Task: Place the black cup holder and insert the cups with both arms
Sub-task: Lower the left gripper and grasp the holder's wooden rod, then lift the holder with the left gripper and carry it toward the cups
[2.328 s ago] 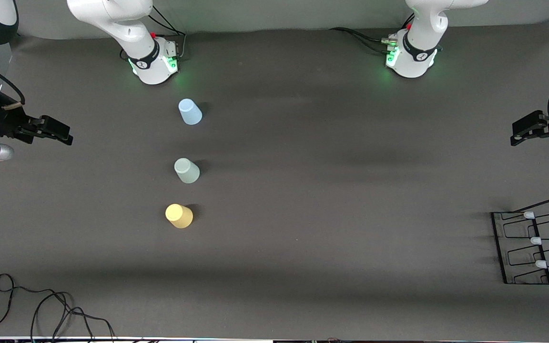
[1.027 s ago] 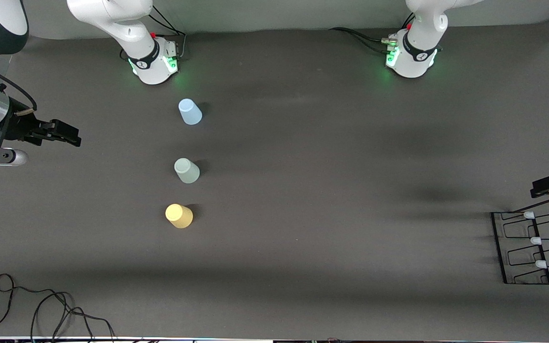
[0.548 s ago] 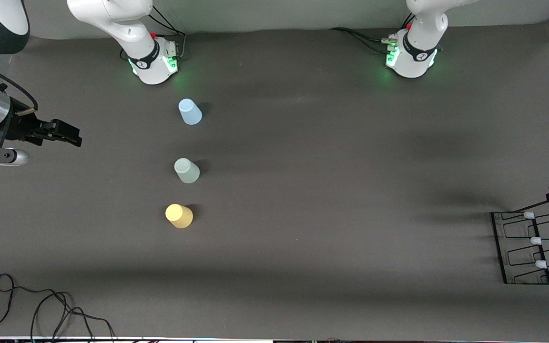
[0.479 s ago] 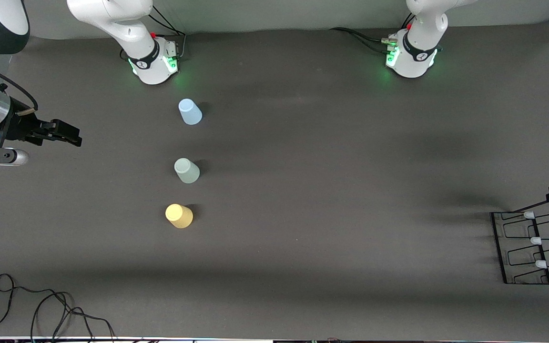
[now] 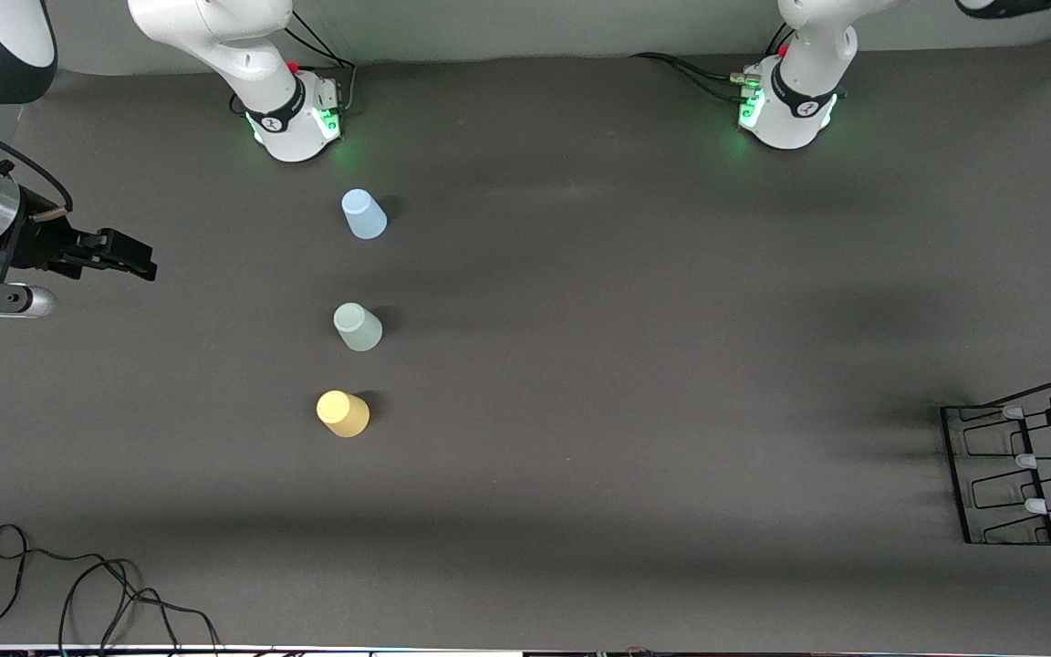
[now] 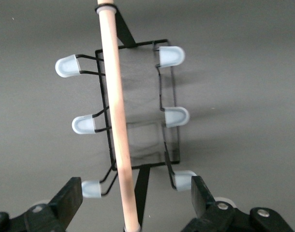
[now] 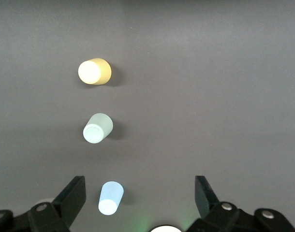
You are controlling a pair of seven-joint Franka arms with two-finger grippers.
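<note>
The left gripper (image 6: 133, 203), jaws wide and empty, hangs over the black cup holder (image 5: 1000, 474) at the left arm's table end, straddling the wooden handle (image 6: 116, 116), which runs twelve to six between the fingers. The right gripper (image 5: 115, 255), also wide and empty, waits over the right arm's end; the cups (image 5: 358, 327) stand toward that end, well apart from the holder.

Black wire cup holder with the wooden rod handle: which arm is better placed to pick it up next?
Left. The left gripper hangs open right over the black wire cup holder, its fingers straddling the wooden rod handle. The right gripper waits open at the right arm's end of the table.
</note>
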